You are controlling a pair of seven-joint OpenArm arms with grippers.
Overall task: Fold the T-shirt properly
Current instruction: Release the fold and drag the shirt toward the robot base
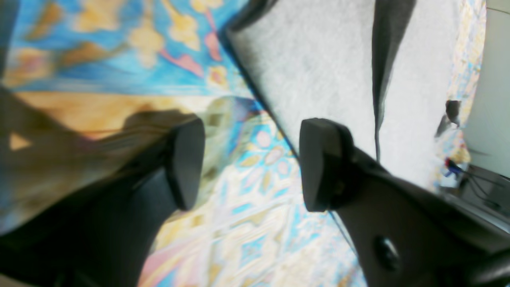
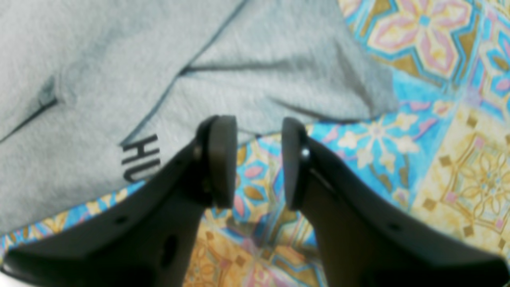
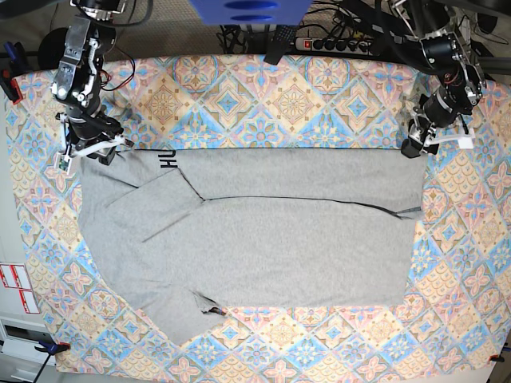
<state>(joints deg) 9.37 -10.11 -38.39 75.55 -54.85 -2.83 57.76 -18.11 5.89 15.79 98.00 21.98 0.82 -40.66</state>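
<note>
The grey T-shirt lies flat across the middle of the table, its upper part folded down along a crease, with black lettering at its top left corner. My right gripper hovers by that corner. In the right wrist view it is open over the tablecloth, just off the T-shirt hem near the lettering. My left gripper hangs at the shirt's top right corner. In the left wrist view it is partly open and empty, beside the T-shirt edge.
The colourful diamond-patterned tablecloth covers the whole table. Dark gear and cables lie at the bottom left corner of the base view, far from a blue object. Flat red-and-white rectangles lie at the left edge.
</note>
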